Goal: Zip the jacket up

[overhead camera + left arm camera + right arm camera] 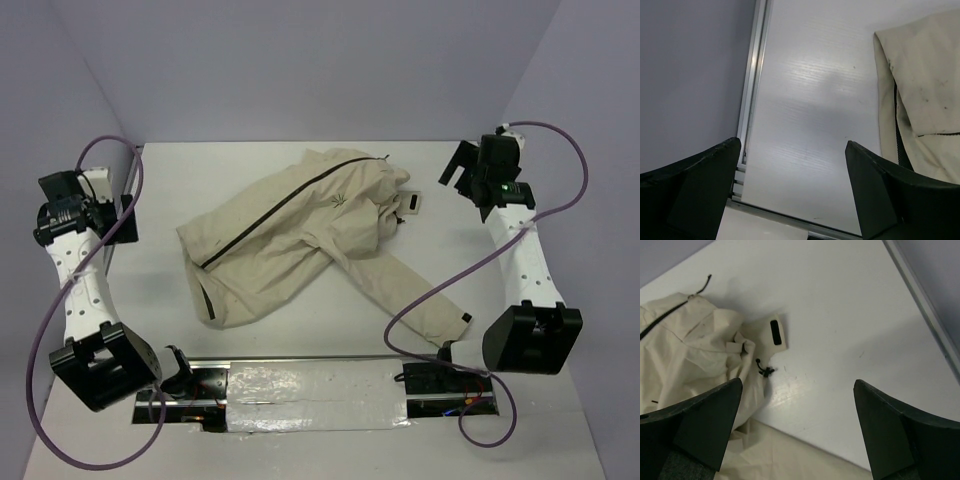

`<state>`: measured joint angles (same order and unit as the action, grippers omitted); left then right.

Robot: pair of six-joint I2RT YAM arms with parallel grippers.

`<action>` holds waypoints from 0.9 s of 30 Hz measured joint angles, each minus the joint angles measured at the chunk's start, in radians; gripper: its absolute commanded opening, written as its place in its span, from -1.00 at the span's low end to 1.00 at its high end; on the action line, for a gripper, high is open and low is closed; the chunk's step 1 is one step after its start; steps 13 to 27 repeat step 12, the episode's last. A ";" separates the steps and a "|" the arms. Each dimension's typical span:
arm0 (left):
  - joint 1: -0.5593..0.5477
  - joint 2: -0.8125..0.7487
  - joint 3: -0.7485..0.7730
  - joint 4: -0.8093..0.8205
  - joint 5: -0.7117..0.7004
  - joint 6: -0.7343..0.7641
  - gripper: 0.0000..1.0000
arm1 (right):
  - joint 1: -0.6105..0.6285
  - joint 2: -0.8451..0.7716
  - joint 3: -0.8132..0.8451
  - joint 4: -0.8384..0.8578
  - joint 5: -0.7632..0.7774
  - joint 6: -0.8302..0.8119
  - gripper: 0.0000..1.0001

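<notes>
Jacket lies crumpled mid-table, collar toward the far right, hem toward the near left, one sleeve trailing toward the right arm's base. Both arms are in motion, wide of it. The left gripper has its jaws spread with nothing between them, jacket edge just off to its right. The right gripper is likewise wide apart and empty, above bare table beside the collar end. My read on handling: light, thin, floppy shell fabric. It'll bunch and slide on the smooth top rather than resist, so one side has to pin the hem taut while the other pulls. The zipper runs diagonally as a dark line; I can't tell where the slider sits. A thin dark cord at the collar end may be the pull, not certain. Labels: small dark star-like chest logo, no legible text. The cuff tab carries a plain dark patch, no writing. A drawcord toggle is nearby.
</notes>
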<state>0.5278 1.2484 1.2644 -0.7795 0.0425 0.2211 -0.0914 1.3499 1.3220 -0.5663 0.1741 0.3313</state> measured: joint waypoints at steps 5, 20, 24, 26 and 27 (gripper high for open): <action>0.000 -0.026 -0.092 0.034 -0.002 -0.023 0.99 | 0.000 -0.068 -0.062 -0.005 0.008 0.009 0.99; 0.000 -0.026 -0.113 0.066 0.029 -0.069 0.99 | 0.000 -0.196 -0.120 0.014 0.014 0.011 0.99; 0.000 -0.026 -0.113 0.066 0.029 -0.069 0.99 | 0.000 -0.196 -0.120 0.014 0.014 0.011 0.99; 0.000 -0.026 -0.113 0.066 0.029 -0.069 0.99 | 0.000 -0.196 -0.120 0.014 0.014 0.011 0.99; 0.000 -0.026 -0.113 0.066 0.029 -0.069 0.99 | 0.000 -0.196 -0.120 0.014 0.014 0.011 0.99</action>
